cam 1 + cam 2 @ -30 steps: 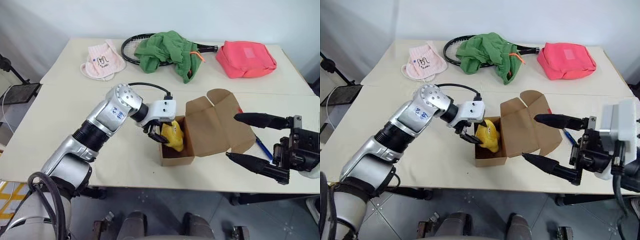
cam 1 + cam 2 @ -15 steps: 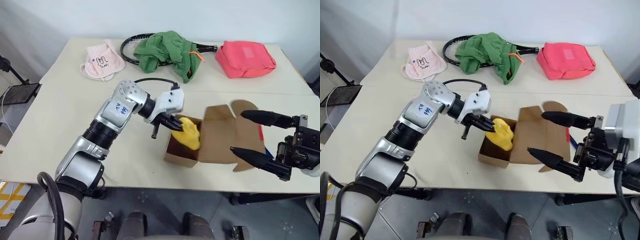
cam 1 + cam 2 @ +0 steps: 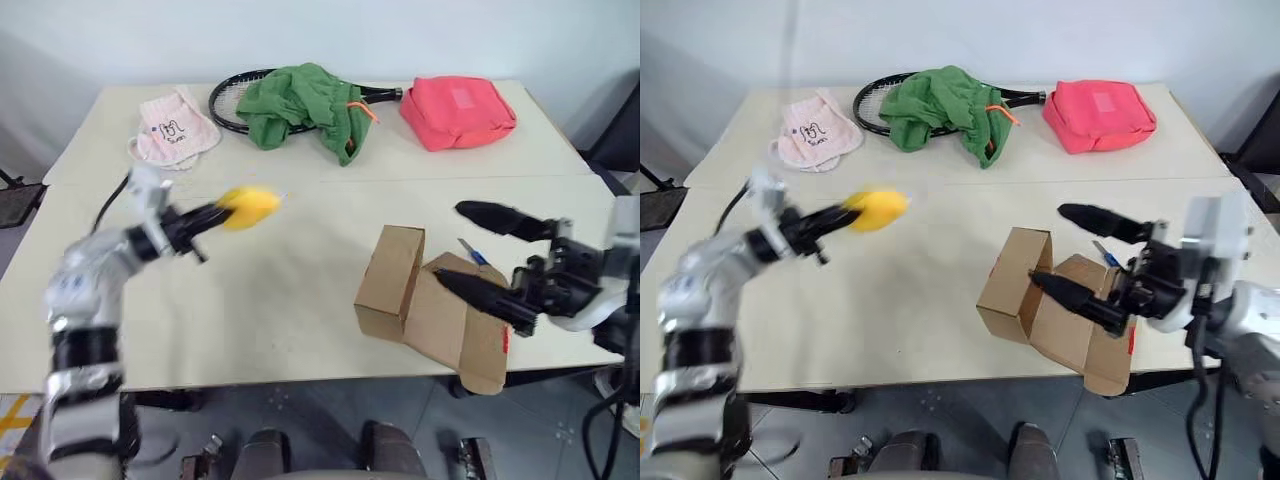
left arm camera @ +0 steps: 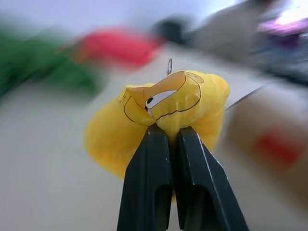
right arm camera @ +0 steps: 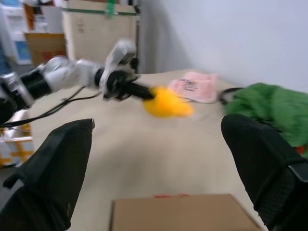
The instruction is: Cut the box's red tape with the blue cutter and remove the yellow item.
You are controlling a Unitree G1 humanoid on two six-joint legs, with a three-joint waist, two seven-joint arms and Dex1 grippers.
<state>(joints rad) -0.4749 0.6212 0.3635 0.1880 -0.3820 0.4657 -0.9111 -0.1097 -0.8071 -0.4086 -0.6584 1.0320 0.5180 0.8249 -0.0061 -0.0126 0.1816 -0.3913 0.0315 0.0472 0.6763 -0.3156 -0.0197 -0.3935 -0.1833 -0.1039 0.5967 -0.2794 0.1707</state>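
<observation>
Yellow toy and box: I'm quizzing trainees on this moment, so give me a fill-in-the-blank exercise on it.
1. The left gripper has its jaws shut on the ____ toy.
2. The box stands open on the ____.
3. The right gripper has its jaws ____, holding nothing.
4. The green cloth lies over the black ____.

Missing words: yellow; table; open; racket

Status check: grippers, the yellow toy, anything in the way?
Left gripper shut on yellow plush toy, clear of box. Right gripper open over box flap. Blue cutter beside box. Nothing in the way.
</observation>
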